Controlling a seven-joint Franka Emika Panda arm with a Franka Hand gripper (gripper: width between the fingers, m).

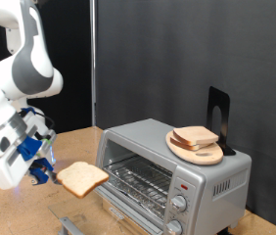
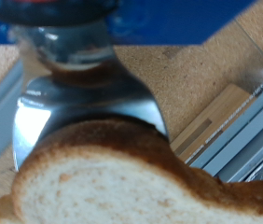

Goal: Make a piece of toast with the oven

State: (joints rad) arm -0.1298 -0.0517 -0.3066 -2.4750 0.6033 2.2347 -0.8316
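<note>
**One slice held at the open oven**

One slice of toast (image 1: 82, 177) is resting on a metal spatula held by the hand (image 1: 48, 168), above the tabletop (image 1: 21, 211) and just beside the oven (image 1: 172, 166), whose door is seen lowered. The slice should probably be kept level and lined up with the rack. It is seen pale, with a tan crust. Further slices (image 1: 195, 139) rest on a board (image 1: 214, 155) atop the oven.

Open oven (image 1: 173, 169) mouth, rack unobstructed
</note>
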